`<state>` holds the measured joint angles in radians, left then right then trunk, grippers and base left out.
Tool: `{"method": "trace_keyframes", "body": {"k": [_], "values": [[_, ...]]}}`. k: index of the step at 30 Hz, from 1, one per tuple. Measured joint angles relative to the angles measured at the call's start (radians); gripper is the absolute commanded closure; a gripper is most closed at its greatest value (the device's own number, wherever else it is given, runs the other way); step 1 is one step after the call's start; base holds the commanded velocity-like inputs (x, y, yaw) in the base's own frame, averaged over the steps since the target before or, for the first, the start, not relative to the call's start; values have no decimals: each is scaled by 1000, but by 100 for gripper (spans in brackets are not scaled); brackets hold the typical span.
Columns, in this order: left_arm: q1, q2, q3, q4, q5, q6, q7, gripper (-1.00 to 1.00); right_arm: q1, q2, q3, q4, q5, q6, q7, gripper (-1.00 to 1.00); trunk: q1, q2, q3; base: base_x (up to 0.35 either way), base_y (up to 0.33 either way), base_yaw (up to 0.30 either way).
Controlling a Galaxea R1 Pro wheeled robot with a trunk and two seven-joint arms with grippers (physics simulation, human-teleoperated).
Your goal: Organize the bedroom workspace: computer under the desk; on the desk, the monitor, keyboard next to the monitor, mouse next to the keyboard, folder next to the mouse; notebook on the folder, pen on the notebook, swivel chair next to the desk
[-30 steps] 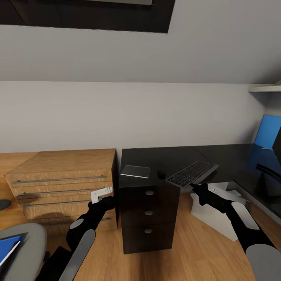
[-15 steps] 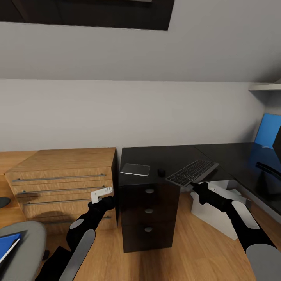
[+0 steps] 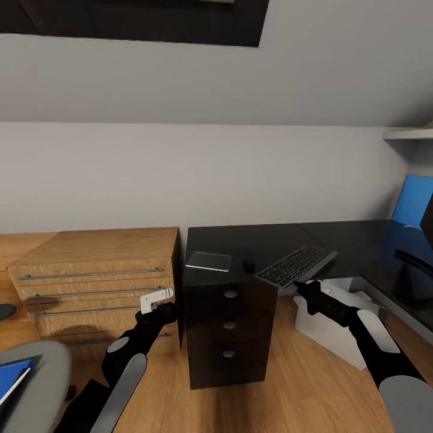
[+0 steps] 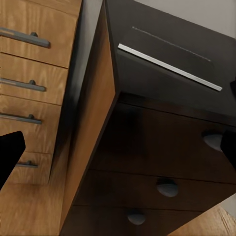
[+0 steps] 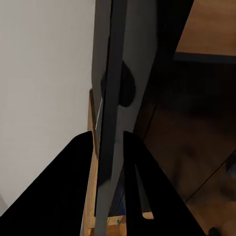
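head view has my right claw (image 3: 299, 287) clamped on the near edge of the keyboard (image 3: 296, 266), which hangs tilted just over the front edge of the glossy black tabletop (image 3: 337, 237), not set down flat yet. in the right wrist view the keyboard (image 5: 114, 113) is a thin grey slab edge-on between my two dark fingers (image 5: 132, 162), so the grip is only on a skinny rim. my guess at the risk: it's slim and smooth, so it could pivot or slip out, or its far corner could catch the tabletop edge and twist. the mouse (image 3: 248, 264), a small black rounded blob, sits just beside it, and a sweep could knock it off. the flat grey notebook (image 3: 208, 262) lies a bit further along. left claw (image 3: 157, 297) hovers in front of the light-wood drawer chest (image 3: 90, 264), black fingers apart, holding nothing. the black three-drawer cabinet (image 3: 227, 328) has round knobs. the blue folder (image 3: 12, 376) is on the grey padded swivel chair (image 3: 42, 376). the pale boxy computer (image 3: 334, 325) sits on the floor under the tabletop.
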<state>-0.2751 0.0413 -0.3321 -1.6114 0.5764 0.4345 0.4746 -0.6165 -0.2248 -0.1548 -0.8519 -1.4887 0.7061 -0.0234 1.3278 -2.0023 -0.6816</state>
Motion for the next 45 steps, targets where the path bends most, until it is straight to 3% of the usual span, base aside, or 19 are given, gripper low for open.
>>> {"method": "trace_keyframes", "body": {"k": [4, 5, 6, 30, 45], "values": [[0, 1, 0, 2, 0, 0, 0, -100, 0, 0, 0, 0, 0, 0, 0, 100, 0, 0, 0, 0, 0, 0], [0, 1, 0, 2, 0, 0, 0, -100, 0, 0, 0, 0, 0, 0, 0, -100, 0, 0, 0, 0, 0, 0], [0, 1, 0, 2, 0, 0, 0, -100, 1, 0, 1, 51, 32, 3, 0, -100, 0, 0, 0, 0, 0, 0], [0, 1, 0, 8, 0, -1, 0, -100, 0, -1, -1, 56, 29, 5, 1, -100, 0, 0, 0, -3, 0, 0], [0, 1, 0, 11, 0, -1, 0, -100, 0, -1, -1, 56, 29, 5, 1, -100, 0, 0, 0, -148, 0, 0]]}}
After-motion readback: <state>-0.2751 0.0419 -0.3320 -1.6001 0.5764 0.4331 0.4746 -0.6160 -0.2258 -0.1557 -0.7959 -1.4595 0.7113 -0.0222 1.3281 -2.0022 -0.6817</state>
